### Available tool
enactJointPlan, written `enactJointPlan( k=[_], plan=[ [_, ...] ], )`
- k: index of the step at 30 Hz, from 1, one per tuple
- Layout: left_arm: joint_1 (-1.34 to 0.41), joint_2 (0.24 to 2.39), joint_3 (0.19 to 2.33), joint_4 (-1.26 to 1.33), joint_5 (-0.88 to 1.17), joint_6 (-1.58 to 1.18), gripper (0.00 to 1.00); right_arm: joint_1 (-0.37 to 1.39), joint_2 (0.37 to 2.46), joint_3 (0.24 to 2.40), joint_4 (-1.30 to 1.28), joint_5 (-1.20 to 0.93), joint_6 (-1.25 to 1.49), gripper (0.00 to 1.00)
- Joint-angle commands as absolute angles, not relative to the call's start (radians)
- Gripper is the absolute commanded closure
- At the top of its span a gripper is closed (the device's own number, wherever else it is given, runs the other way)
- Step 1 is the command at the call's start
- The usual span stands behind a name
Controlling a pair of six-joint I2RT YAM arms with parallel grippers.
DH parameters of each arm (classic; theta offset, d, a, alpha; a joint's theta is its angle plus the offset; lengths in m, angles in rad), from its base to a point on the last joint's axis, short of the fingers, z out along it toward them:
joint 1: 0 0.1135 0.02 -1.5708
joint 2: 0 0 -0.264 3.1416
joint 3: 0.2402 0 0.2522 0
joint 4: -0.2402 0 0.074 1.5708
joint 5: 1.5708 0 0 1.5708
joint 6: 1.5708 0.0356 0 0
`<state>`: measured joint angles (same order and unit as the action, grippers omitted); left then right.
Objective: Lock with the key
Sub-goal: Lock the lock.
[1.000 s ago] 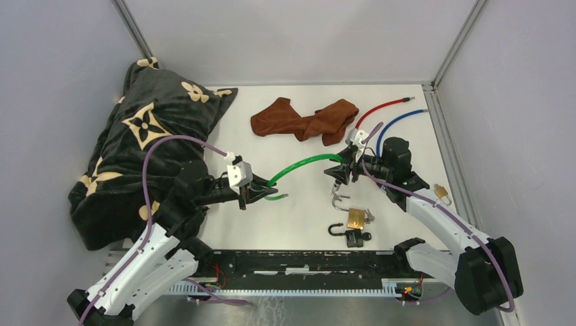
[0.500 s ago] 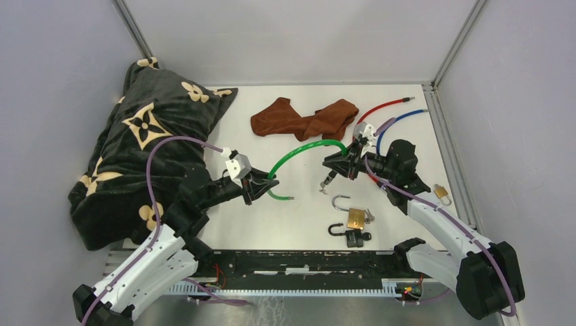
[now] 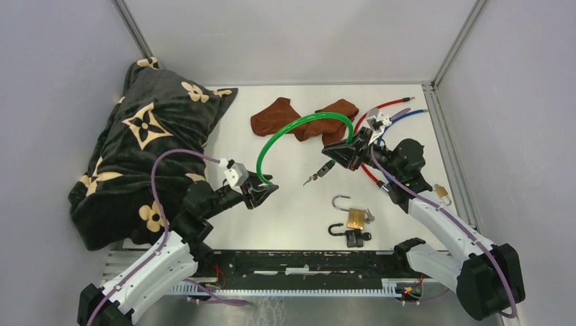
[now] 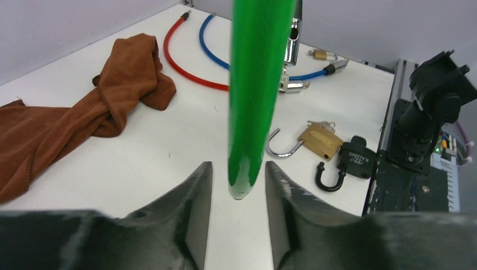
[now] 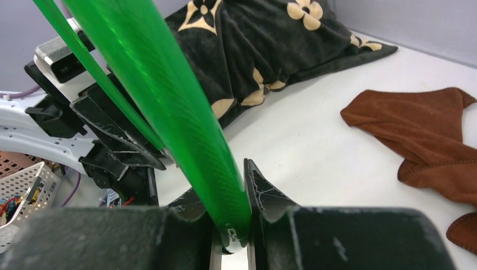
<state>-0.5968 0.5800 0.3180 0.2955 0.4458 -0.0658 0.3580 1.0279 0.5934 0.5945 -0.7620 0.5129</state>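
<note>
A green cable lock (image 3: 292,129) arches above the table between both arms. My right gripper (image 3: 342,151) is shut on one end of it, and that end sits pinched between the jaws (image 5: 228,180). A small metal piece (image 3: 316,175), seemingly a key, dangles below that end. The other end of the green cable (image 4: 256,84) hangs between the jaws of my left gripper (image 4: 238,169), with a gap on each side. The left gripper (image 3: 268,189) is open.
A brass padlock (image 3: 354,217) with an open shackle and keys lies at front centre, a black padlock (image 3: 353,238) just nearer. A small brass padlock (image 3: 442,193) lies at the right edge. Red cable (image 3: 380,106), blue cable (image 3: 407,115), brown cloth (image 3: 299,121), black blanket (image 3: 142,149).
The right gripper closed on the green cable and carried it up and back, raising the arch. The left jaws opened off the other end. The dangling metal piece swung left.
</note>
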Motion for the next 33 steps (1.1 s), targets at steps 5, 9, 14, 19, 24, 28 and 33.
enactJointPlan(
  k=[5,9,14,19,24,28,33],
  plan=[
    [-0.597,0.574,0.345,0.46,0.423,-0.143,0.97,0.359,0.977,0.662,0.685,-0.766,0.556,1.0],
    [-0.598,0.568,0.407,0.483,0.476,-0.19,0.98,0.381,0.985,0.664,0.665,-0.723,0.561,1.0],
    [-0.599,0.612,0.531,0.559,0.504,-0.243,0.98,0.531,1.019,0.667,0.74,-0.519,0.613,1.0],
    [-0.644,0.694,0.609,0.653,0.504,-0.237,0.98,0.622,1.113,0.647,1.007,-0.317,0.868,1.0],
    [-0.687,0.733,0.614,0.667,0.502,-0.209,0.98,0.687,1.19,0.69,1.064,-0.215,0.979,1.0],
    [-0.696,0.748,0.598,0.675,0.442,-0.182,0.98,0.741,1.204,0.714,1.065,-0.166,0.979,1.0],
    [-0.699,0.757,0.592,0.691,0.406,-0.156,0.98,0.771,1.205,0.723,1.065,-0.159,0.966,1.0]
  ],
)
